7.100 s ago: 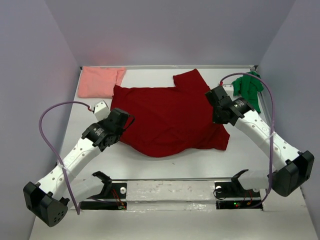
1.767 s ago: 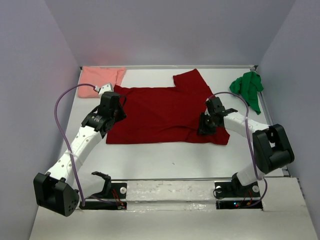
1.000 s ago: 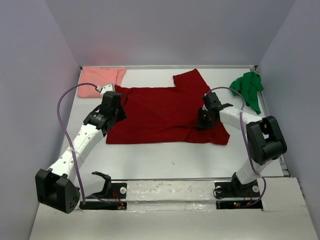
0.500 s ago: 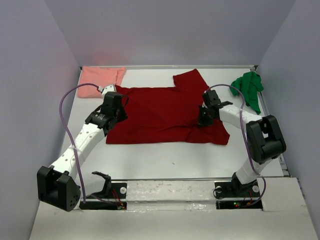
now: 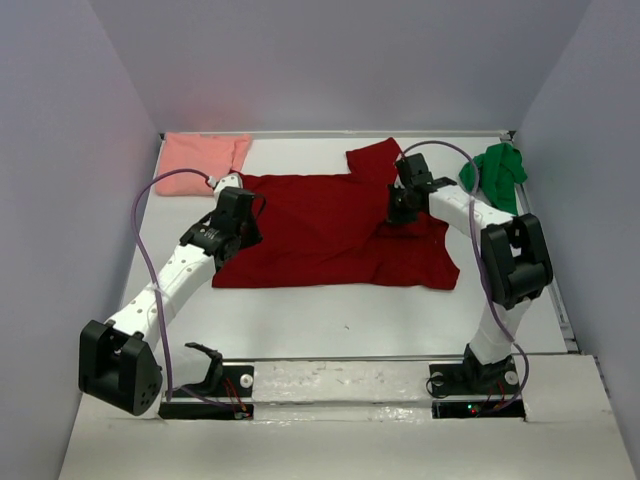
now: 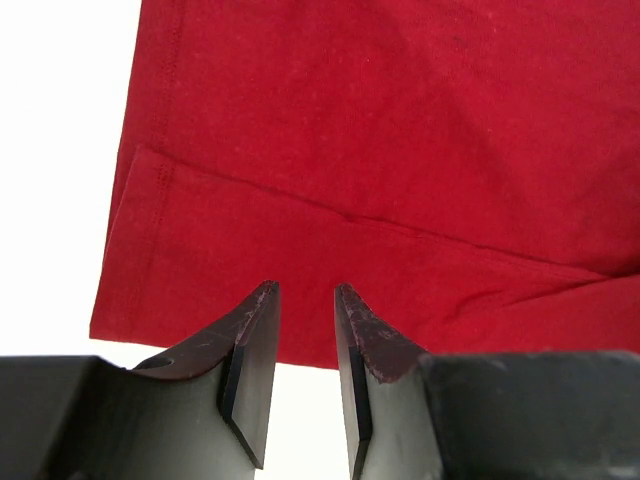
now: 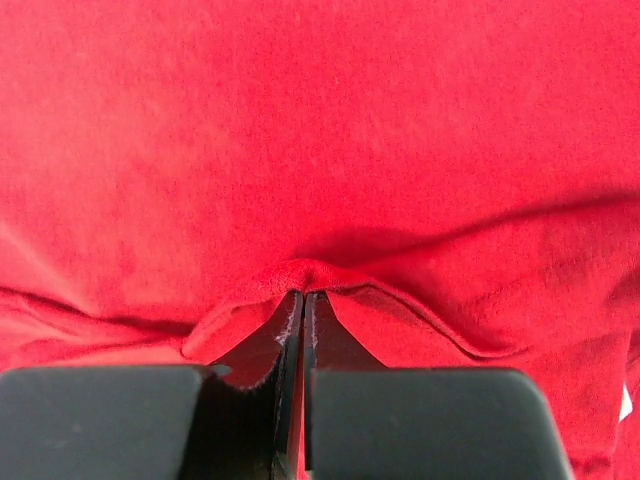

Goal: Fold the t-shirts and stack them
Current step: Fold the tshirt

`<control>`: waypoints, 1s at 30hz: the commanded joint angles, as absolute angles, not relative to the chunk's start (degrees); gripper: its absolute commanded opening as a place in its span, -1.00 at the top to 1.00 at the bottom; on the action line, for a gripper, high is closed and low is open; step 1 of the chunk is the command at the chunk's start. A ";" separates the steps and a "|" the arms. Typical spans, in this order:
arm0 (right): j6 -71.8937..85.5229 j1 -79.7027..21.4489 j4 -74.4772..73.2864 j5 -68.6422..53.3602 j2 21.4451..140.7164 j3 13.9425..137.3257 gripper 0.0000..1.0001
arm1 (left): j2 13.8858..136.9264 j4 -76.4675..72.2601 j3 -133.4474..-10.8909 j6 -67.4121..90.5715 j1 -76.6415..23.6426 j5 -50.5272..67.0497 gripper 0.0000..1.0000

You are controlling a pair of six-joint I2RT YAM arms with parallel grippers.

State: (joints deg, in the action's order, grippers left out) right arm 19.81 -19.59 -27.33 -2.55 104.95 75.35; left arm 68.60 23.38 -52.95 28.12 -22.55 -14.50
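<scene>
The dark red t-shirt [image 5: 320, 225] lies spread in the middle of the table, with its near edge folded straight. My right gripper [image 5: 397, 208] is over the shirt's right part. In the right wrist view the gripper [image 7: 302, 294] is shut on a raised pinch of red cloth [image 7: 310, 272]. My left gripper [image 5: 248, 218] is over the shirt's left edge. In the left wrist view the gripper [image 6: 305, 290] is open and empty just above the red hem [image 6: 200, 300]. The pale salmon pink t-shirt [image 5: 200, 162] lies folded at the back left. The bright green t-shirt [image 5: 495, 172] lies crumpled at the back right.
The white table [image 5: 340, 310] shows bare between the red shirt and the arm bases. Grey walls close the back and both sides. Each arm's purple cable [image 5: 145, 215] loops above it.
My right gripper has moved toward the back of the table, pulling the pinched red cloth with it. My left gripper has shifted a little to the right over the shirt's left edge.
</scene>
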 commanded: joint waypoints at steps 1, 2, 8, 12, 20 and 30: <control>17.23 -20.04 -29.35 -2.90 109.59 82.87 1.00 | 68.29 22.41 -53.00 27.68 -22.85 -15.03 0.22; 17.31 -20.04 -29.70 -2.55 110.47 84.01 0.82 | 68.38 22.59 -53.17 27.60 -22.94 -15.20 0.22; 16.00 -20.04 -30.06 -2.64 116.19 90.70 0.03 | 67.94 23.55 -54.14 27.25 -23.03 -15.56 0.22; 15.55 -20.04 -30.15 0.77 115.76 92.64 -0.06 | 66.98 24.52 -53.88 27.25 -23.11 -17.49 0.22; 19.41 -20.04 -32.42 7.64 95.82 78.69 0.21 | 66.62 26.10 -53.79 25.67 -23.47 -20.22 0.27; 20.13 -20.57 -27.60 2.82 81.12 58.63 1.00 | 74.79 22.59 -53.35 26.89 -25.57 -13.71 1.00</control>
State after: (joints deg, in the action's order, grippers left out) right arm 20.23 -19.99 -30.46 3.79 80.55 62.04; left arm 73.56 24.97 -52.97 26.39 -24.21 -15.66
